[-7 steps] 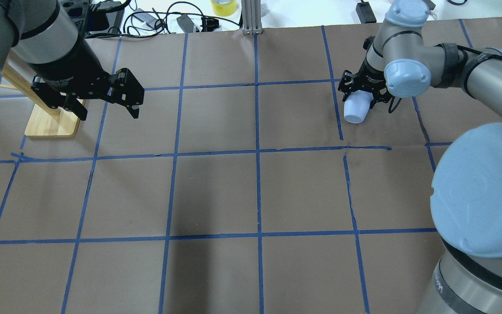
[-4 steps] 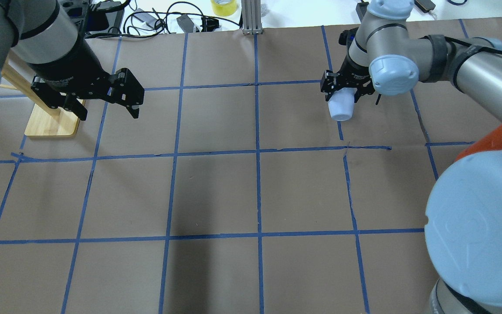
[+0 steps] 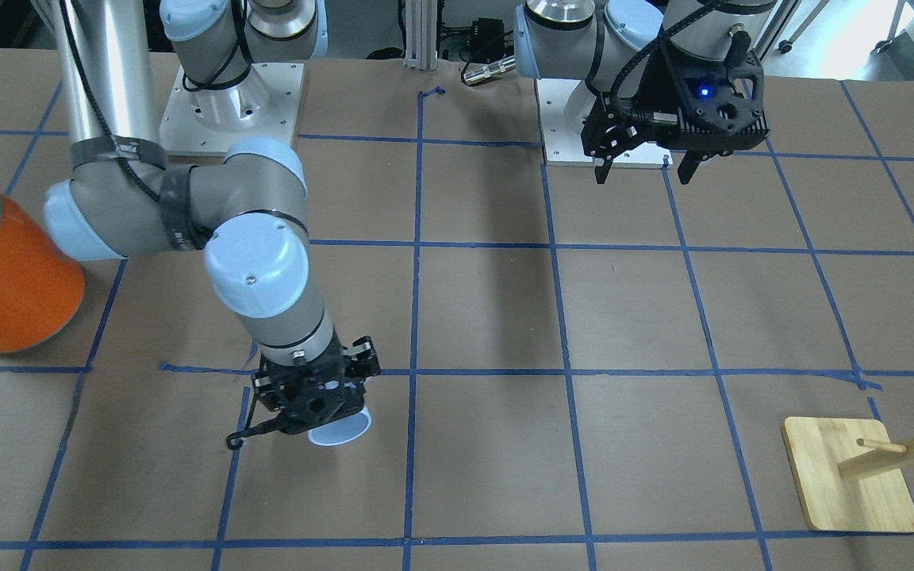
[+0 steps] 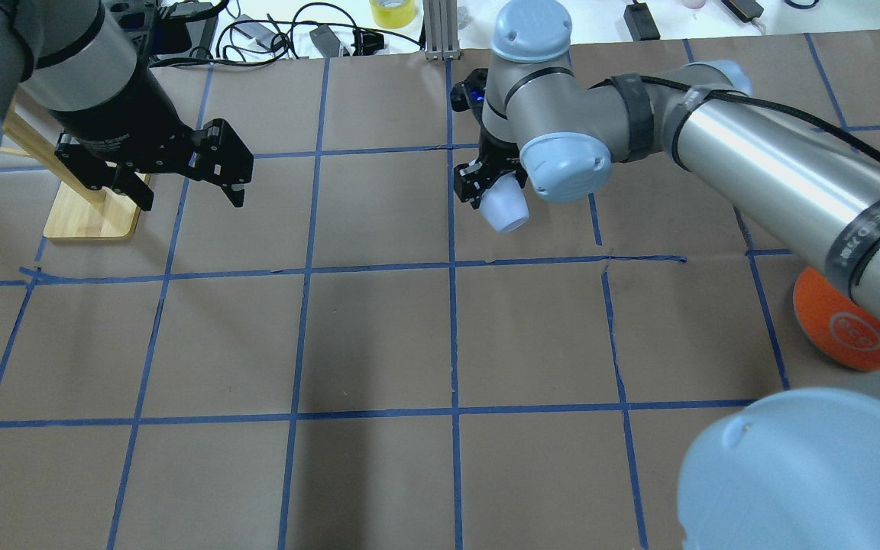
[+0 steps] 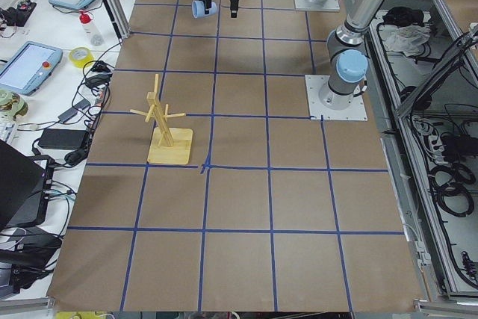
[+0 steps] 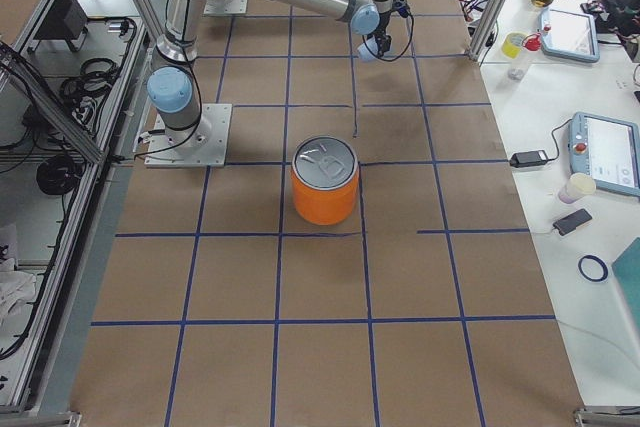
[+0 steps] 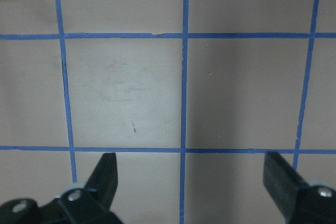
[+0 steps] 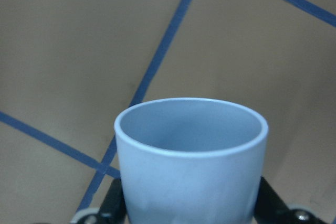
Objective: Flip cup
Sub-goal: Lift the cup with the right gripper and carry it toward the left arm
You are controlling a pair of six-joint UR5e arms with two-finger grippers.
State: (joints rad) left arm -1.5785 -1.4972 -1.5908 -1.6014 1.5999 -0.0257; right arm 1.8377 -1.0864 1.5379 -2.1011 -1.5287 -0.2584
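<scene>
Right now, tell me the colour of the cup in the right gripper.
The cup is pale blue-lavender, slightly darker inside; clearest in the right wrist view.

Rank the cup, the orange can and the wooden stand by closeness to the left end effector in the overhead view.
1. Wooden stand, beside the left end effector, far left.
2. Cup, mid-table, in the right end effector.
3. Orange can, far right edge.

Bright even overhead light, soft arm shadows on paper, wrist views slightly blurred
</scene>
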